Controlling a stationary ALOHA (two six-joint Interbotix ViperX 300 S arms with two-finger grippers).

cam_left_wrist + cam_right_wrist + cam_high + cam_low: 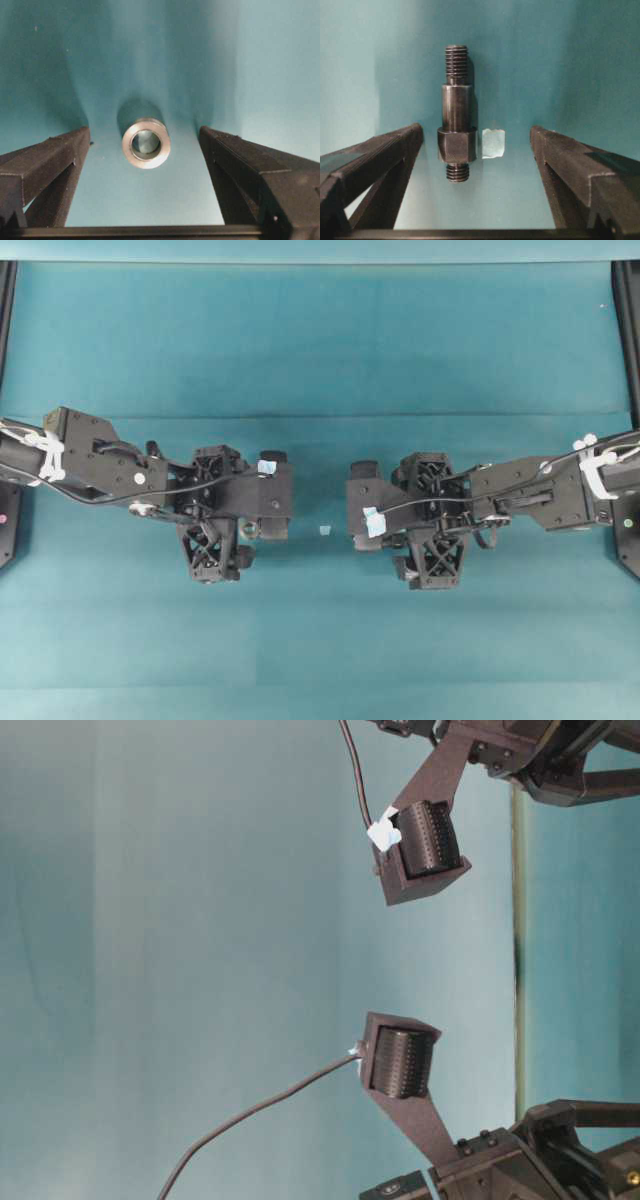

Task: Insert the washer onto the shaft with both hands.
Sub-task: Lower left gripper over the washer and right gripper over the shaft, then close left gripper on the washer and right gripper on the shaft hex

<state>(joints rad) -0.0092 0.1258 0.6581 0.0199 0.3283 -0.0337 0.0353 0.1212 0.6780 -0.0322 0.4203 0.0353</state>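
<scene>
In the left wrist view the washer (pixel 146 142), a silvery ring with a dark hole, rests on the teal table. It sits midway between the spread fingers of my left gripper (pixel 144 131), which is open and touches nothing. In the right wrist view the shaft (pixel 456 115), dark with threaded ends and a hexagonal collar, lies between the fingers of my open right gripper (pixel 476 129), nearer the left finger (pixel 385 155) and clear of both. From overhead, the left gripper (pixel 268 495) and right gripper (pixel 365 505) face each other mid-table. The shaft is hidden there.
A tiny pale square scrap (pixel 493 143) lies just right of the shaft's collar; overhead, another scrap (pixel 325 530) shows between the two grippers. Dark frame rails (pixel 628 330) run along the table's left and right sides. Teal cloth (pixel 320 350) covers the table.
</scene>
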